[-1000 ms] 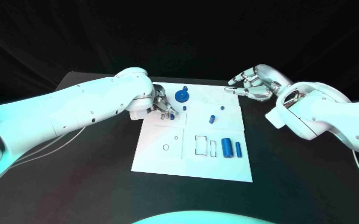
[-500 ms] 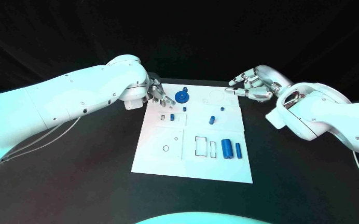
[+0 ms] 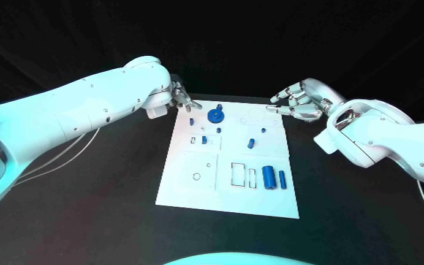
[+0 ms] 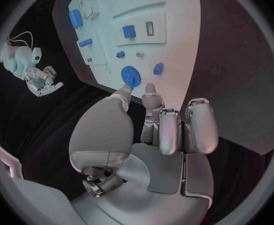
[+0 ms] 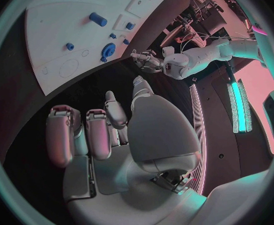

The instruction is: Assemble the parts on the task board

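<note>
Task board (image 3: 199, 185), a white plate, lies in the middle of the black table (image 3: 88, 216) with small blue parts on it: a gear (image 3: 215, 116) near its far edge, a small block (image 3: 204, 139) beside a slot, and two cylinders (image 3: 268, 177) side by side. Left hand (image 3: 183, 100) hovers at the board's far left corner, fingers apart, empty. Right hand (image 3: 296, 102) hangs off the far right corner, fingers loosely spread, holding nothing.
</note>
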